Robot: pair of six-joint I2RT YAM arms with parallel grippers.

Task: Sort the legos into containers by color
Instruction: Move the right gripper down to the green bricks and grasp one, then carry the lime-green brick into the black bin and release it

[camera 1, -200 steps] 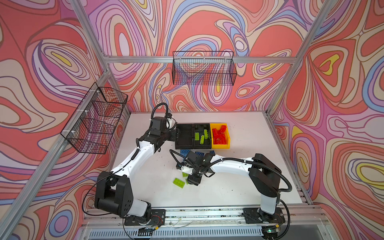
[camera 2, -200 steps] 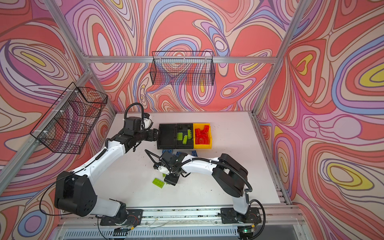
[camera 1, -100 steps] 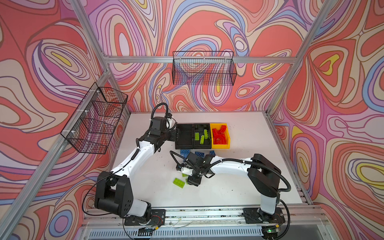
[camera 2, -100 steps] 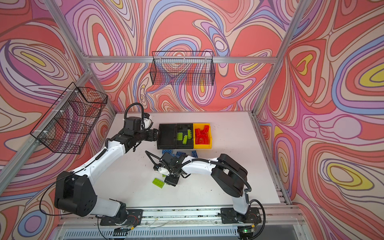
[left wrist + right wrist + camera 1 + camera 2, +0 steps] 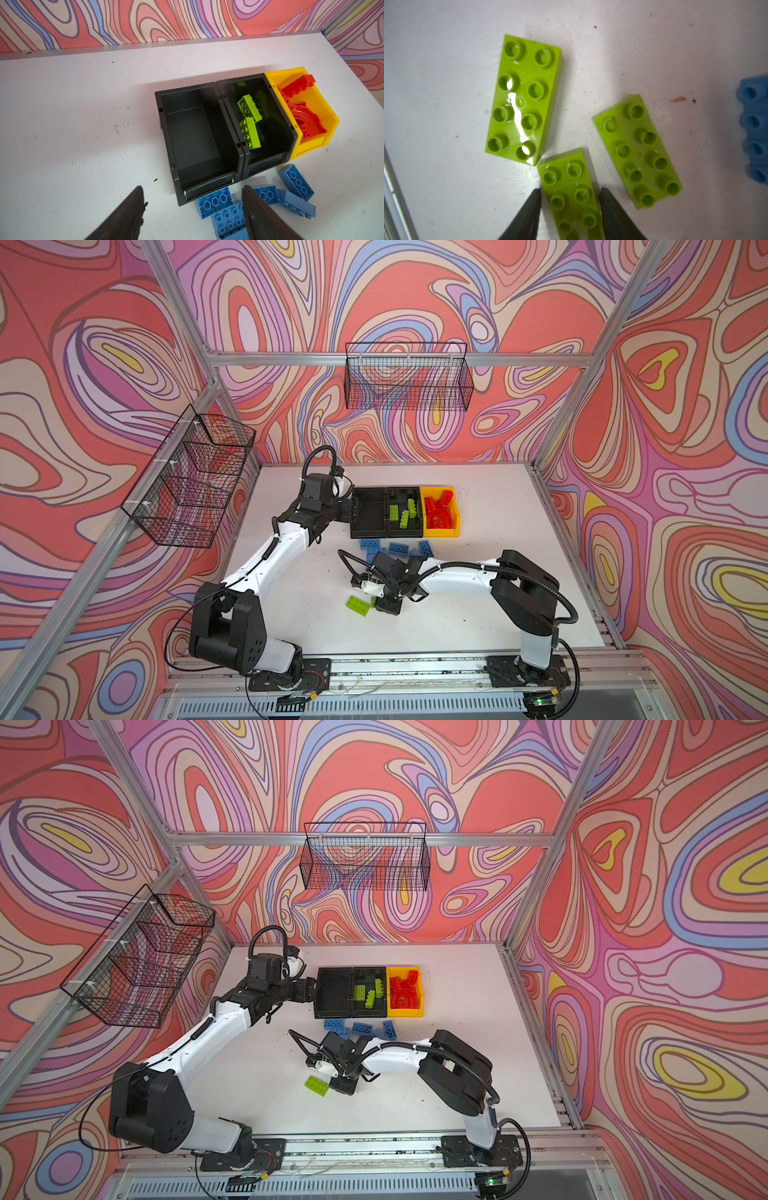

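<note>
yo, your left arm (image 5: 282,547) had white link shells, chunky black joints | right arm (image 5: 453,580) looked the same, black ribbed cable (image 5: 559,595) along it | base plates (image 5: 320,666): black, little red wires (image 5: 316,675) | fingers (image 5: 128,216): dark, tapered

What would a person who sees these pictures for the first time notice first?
The swirling red, pink and blue walls surround everything. On the white table, a yellow bin holding red bricks glows toward the back, beside two black bins, with blue bricks loose in front. Nearer the front, the right gripper is closing around a green brick.
</note>
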